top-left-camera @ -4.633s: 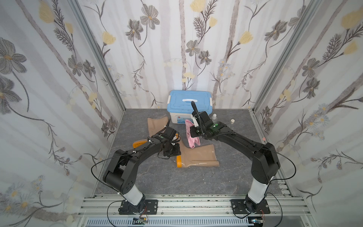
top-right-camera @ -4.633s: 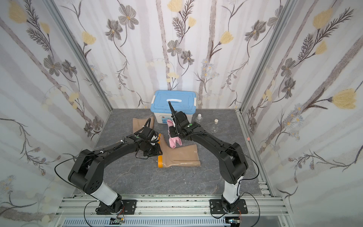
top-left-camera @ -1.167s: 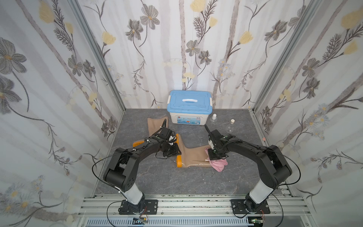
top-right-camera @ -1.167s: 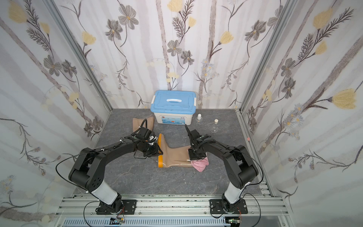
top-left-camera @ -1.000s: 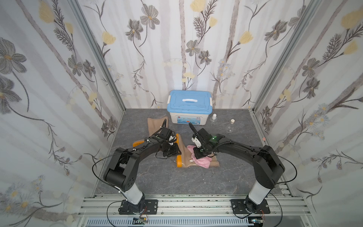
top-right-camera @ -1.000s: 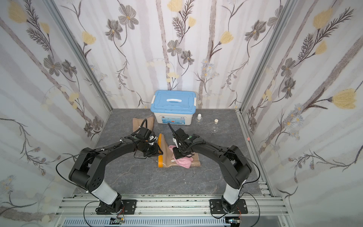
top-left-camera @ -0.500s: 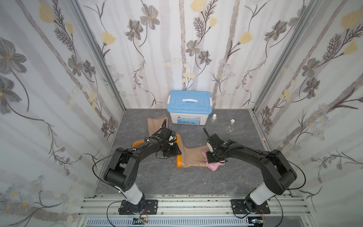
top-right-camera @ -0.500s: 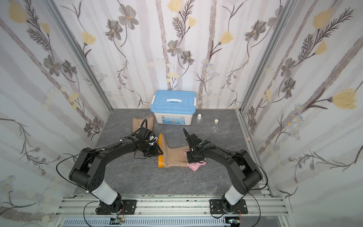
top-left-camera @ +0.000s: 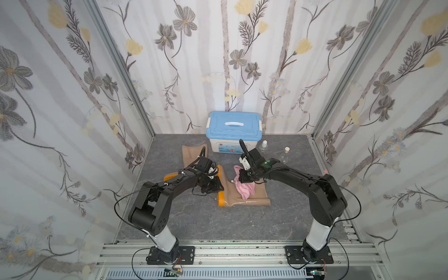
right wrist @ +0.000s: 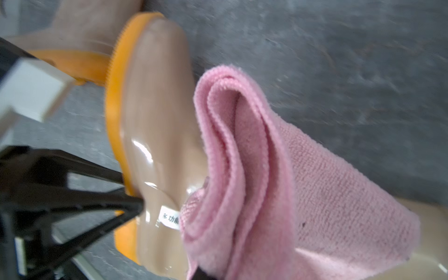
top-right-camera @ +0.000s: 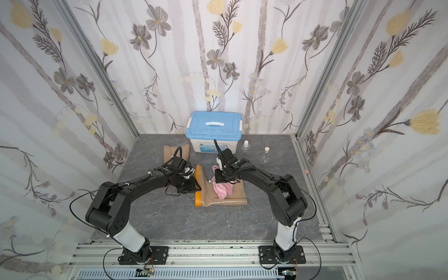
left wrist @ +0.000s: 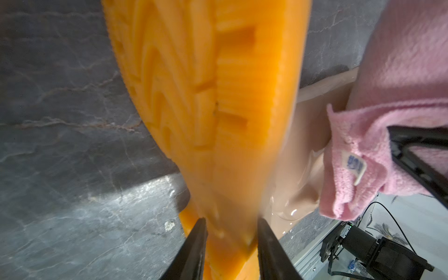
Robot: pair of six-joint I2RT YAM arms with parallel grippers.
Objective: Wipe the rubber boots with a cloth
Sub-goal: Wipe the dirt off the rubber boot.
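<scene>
Grey floor (top-left-camera: 242,223): boots (top-left-camera: 254,202), box (top-left-camera: 234,124), bottles (top-left-camera: 264,146)

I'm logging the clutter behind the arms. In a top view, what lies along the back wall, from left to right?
far boot → box → bottle → flask

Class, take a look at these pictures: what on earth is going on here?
Two robot arms are cleaning rubber boots. The left gripper pinches the orange sole of the front boot, which lies on its side on the grey table. The right gripper holds the pink cloth, draped over that boot. The other boot lies farther back.
</scene>
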